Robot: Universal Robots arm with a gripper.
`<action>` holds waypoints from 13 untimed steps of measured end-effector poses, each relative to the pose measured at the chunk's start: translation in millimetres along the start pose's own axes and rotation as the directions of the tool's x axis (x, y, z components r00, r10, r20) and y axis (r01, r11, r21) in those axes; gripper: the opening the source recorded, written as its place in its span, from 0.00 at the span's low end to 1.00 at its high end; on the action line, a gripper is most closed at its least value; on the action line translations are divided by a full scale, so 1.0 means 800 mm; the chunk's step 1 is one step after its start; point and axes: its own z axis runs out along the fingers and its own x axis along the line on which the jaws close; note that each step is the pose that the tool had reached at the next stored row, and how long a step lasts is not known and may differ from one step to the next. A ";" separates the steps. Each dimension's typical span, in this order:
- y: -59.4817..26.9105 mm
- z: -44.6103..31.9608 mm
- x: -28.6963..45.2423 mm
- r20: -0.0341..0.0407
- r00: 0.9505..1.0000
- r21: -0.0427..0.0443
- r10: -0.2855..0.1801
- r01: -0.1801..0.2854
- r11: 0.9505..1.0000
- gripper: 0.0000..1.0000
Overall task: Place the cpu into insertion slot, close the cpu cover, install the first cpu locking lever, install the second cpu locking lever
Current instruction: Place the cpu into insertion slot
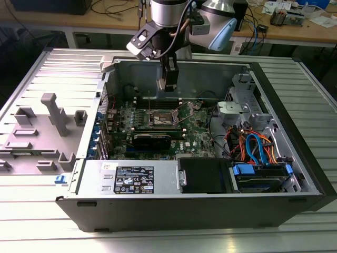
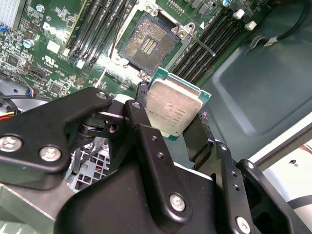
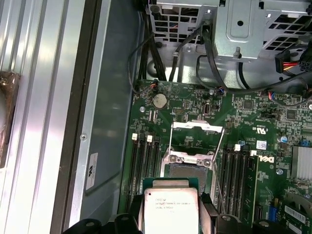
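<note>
Gripper [image 2: 172, 103] clamps one cpu [image 2: 171, 111] above one insertion slot [image 2: 146, 46].

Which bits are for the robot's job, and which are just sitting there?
For the job:
end effector, holding the cpu
insertion slot, empty
cpu cover, flipped open

Just there:
memory slots
drive cage
orange and blue cables
</note>
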 end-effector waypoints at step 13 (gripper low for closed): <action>-0.001 0.0069 -0.0076 -0.004 1.000 0.012 0.031 -0.031 0.999 0.54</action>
